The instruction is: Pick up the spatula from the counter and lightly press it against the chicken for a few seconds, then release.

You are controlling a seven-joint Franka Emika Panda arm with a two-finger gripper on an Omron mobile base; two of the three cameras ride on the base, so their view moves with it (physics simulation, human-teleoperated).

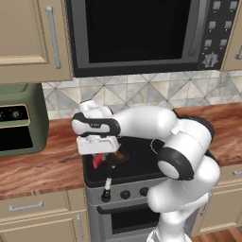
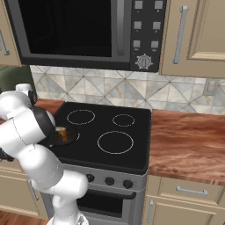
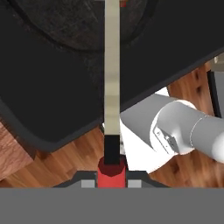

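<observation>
My gripper (image 1: 98,158) hangs over the front left of the black stovetop (image 1: 142,156), shut on the red spatula (image 1: 97,161). In the hand view the spatula's red end (image 3: 111,169) sits between my fingertips at the bottom edge, where the gripper (image 3: 111,178) is. A dark pan (image 1: 113,161) stands just right of the hand, with the brown chicken piece (image 1: 121,154) in it. The chicken (image 2: 61,133) also shows in the pan (image 2: 67,139) behind my arm. The pan's pale handle (image 3: 112,78) with its black tip runs toward the stove's front edge. Whether the spatula touches the chicken is hidden.
A green toaster oven (image 1: 19,125) stands on the wooden counter (image 1: 42,170) to the left. A microwave (image 1: 142,33) hangs above the stove. More wooden counter (image 2: 189,145) lies to the stove's right. Stove knobs (image 1: 125,194) line the front panel.
</observation>
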